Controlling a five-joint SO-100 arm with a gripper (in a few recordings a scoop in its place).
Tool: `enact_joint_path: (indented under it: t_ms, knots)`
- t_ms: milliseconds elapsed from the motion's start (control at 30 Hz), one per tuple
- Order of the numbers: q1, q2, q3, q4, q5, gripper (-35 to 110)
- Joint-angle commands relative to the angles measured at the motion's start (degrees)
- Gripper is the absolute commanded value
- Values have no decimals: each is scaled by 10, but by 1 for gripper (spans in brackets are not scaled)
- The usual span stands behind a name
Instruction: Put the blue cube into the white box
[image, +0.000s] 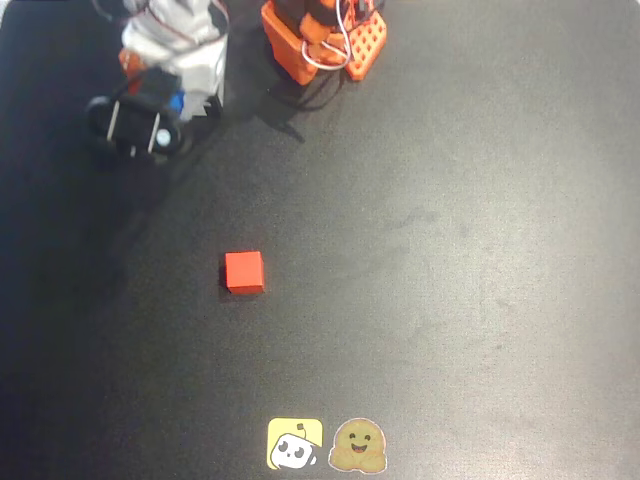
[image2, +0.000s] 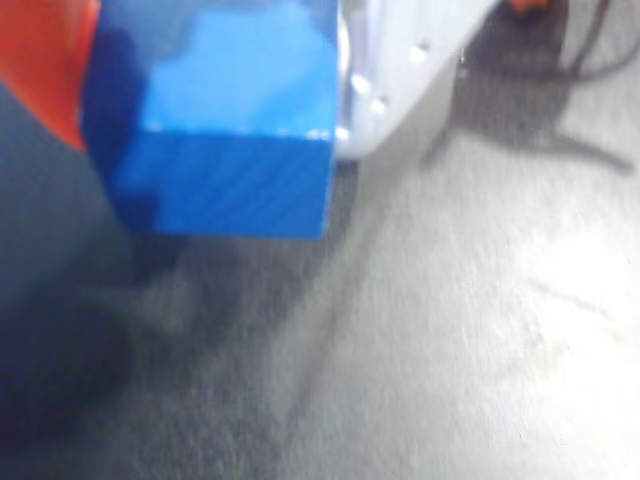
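Up in the top-left corner of the overhead view, the claw (image: 165, 112) is raised over the dark desk (image: 450, 260), with a sliver of the blue cube (image: 177, 102) showing between its parts. From the wrist view the blue cube (image2: 225, 120) is large and close, pressed between an orange finger (image2: 40, 60) on the picture's left and a white plastic part (image2: 400, 70) on the right, so the claw is clamped on it. The cube's lower edge stands clear above the blurred desk surface (image2: 450, 350).

Just beside the claw in the overhead view, partly under the white arm housing (image: 180, 35), a white shape (image: 205, 85) shows; whether that is the white box is hard to tell. The orange arm base (image: 320, 40) stands at the top centre. A red cube (image: 244, 272) rests alone on the desk, well apart from the claw, toward the middle. Two stickers, a yellow one (image: 295, 444) and a brown smiling one (image: 358, 446), lie side by side at the bottom edge.
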Motion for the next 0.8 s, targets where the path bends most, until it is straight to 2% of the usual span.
enact_joint_path:
  t_ms: [0, 500, 767]
  knots:
    - [29, 40, 12, 8, -4, 0]
    - [147, 206, 152, 18, 9, 0]
    - [166, 283, 230, -1, 28, 0]
